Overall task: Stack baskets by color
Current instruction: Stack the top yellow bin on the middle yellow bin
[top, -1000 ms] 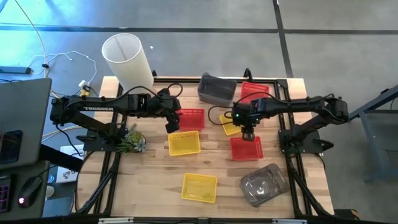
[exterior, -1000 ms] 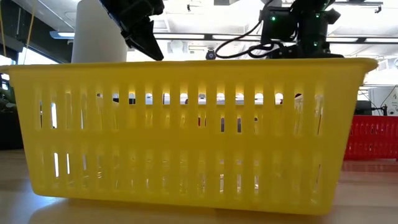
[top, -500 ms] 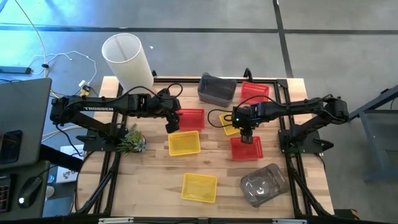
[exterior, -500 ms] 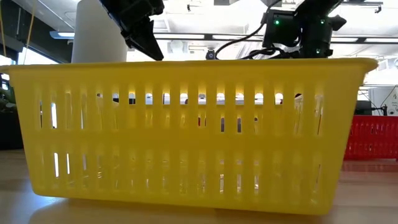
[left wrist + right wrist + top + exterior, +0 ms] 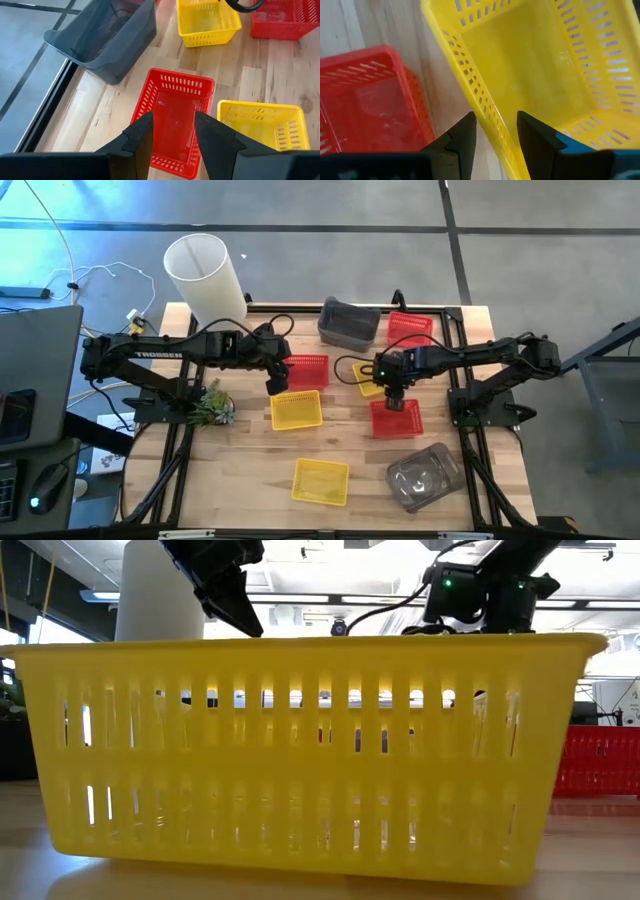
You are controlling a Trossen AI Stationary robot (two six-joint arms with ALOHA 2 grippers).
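My right gripper (image 5: 392, 392) (image 5: 495, 136) points down at a yellow basket (image 5: 368, 383) (image 5: 535, 65) in the table's middle right. It is open, and its fingers straddle the basket wall (image 5: 479, 107) that faces a red basket (image 5: 397, 419) (image 5: 365, 100); I cannot see them touching it. My left gripper (image 5: 277, 379) (image 5: 172, 137) hangs open above another red basket (image 5: 306, 369) (image 5: 175, 117), with nothing between its fingers. A second yellow basket (image 5: 296, 409) sits just nearer, and a third (image 5: 321, 480) (image 5: 300, 750) lies near the front edge.
A grey basket (image 5: 350, 323) and a third red basket (image 5: 410, 327) stand at the far edge. A clear grey basket (image 5: 425, 476) lies near the front right. A tall white cylinder (image 5: 205, 275) stands at the far left, and a small plant (image 5: 212, 406) sits by the left arm's base.
My right gripper has sunk a little toward the yellow basket's wall and shifted slightly toward the table's left. The baskets have stayed where they were.
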